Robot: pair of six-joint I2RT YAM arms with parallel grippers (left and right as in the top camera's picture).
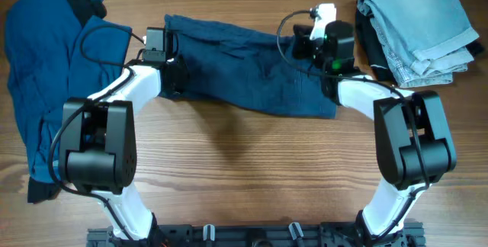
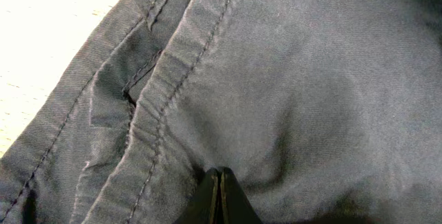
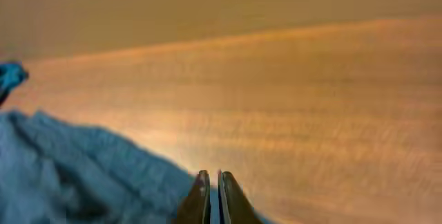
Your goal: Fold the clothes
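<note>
Nearest the arms' bases, a bare stretch of the wooden counter was seen. Beyond it, the dark blue trousers were spread flat across the middle, lengthwise from left to right, with one pincer at each end.

The left pincer was closed on the trousers' left end, its fingers pressed together, and the cloth was puckered at their tips. A stitched seam was seen just left of the fingers.

The right pincer was set at the right end, its fingers drawn to a thin slit at the cloth's edge. The view was blurred, but no cloth was pinched.

Farther out, a crumpled blue shirt was heaped at the left edge, and folded jeans were laid at the far right corner, apart from the trousers.
</note>
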